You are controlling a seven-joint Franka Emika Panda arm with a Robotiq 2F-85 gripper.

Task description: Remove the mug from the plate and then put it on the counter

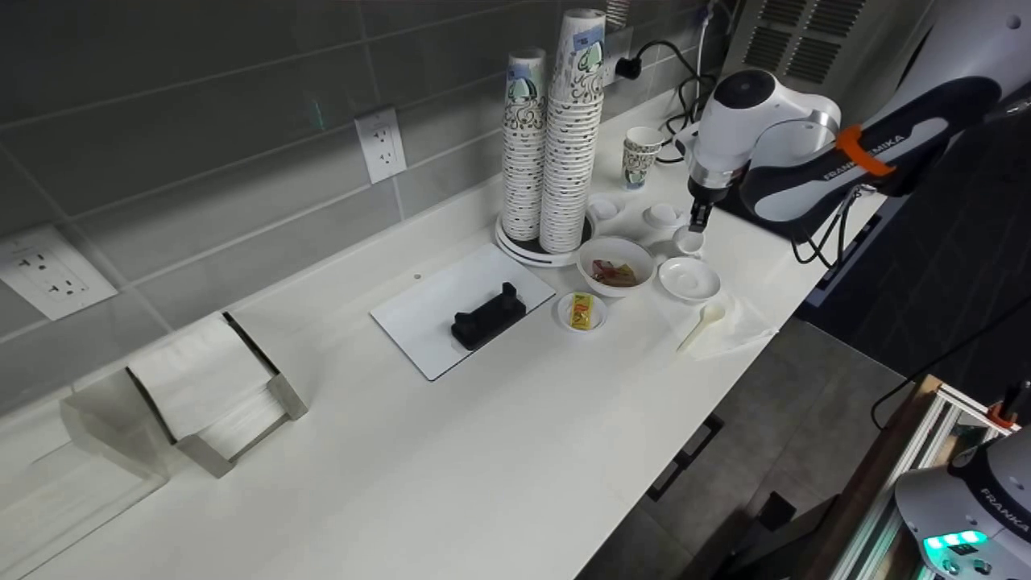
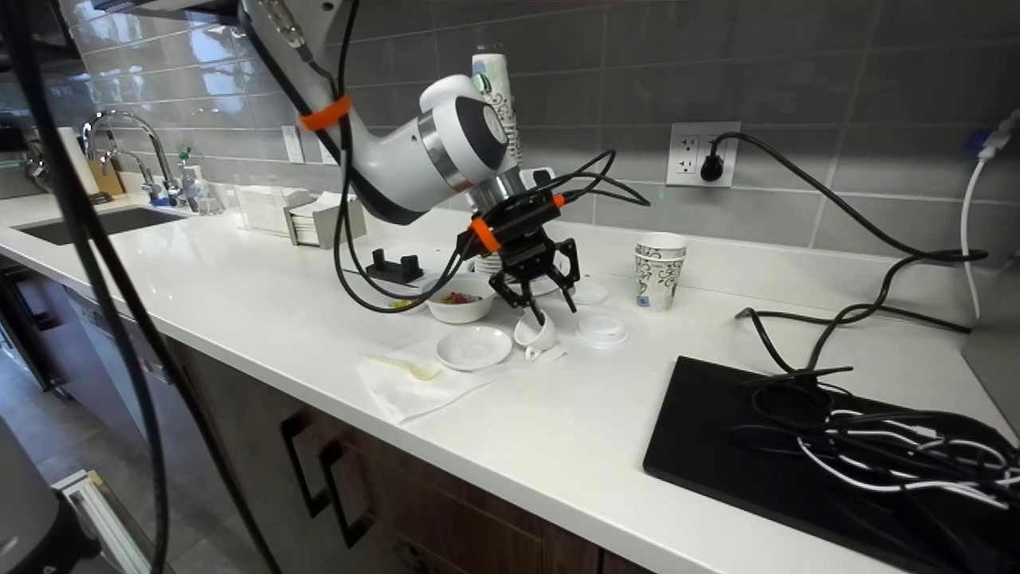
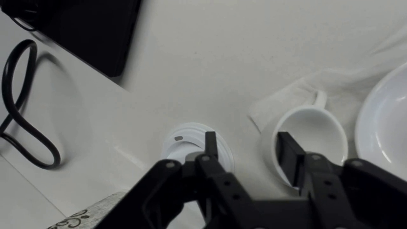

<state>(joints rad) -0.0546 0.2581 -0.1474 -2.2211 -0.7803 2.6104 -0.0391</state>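
Observation:
The small white mug (image 1: 690, 240) is beside the white plate (image 1: 689, 279), not on it. In an exterior view the mug (image 2: 535, 333) looks tilted, its handle toward the front edge. The plate also shows there (image 2: 474, 348). The white counter (image 1: 451, 483) runs under everything. In the wrist view my gripper (image 3: 249, 143) is open. Its right finger is inside the mug (image 3: 321, 127) near the rim; its left finger is outside, above a white cup lid (image 3: 190, 133). A gap shows between the left finger and the mug wall. The plate (image 3: 388, 127) is partly cut off there.
A white bowl with packets (image 1: 616, 266), a small dish with a yellow packet (image 1: 581, 312) and tall cup stacks (image 1: 572, 145) stand near the plate. A spoon (image 2: 410, 367) lies on a napkin (image 2: 422, 395). Patterned cups (image 2: 660, 271) and a black board with cables (image 2: 717, 422) are nearby.

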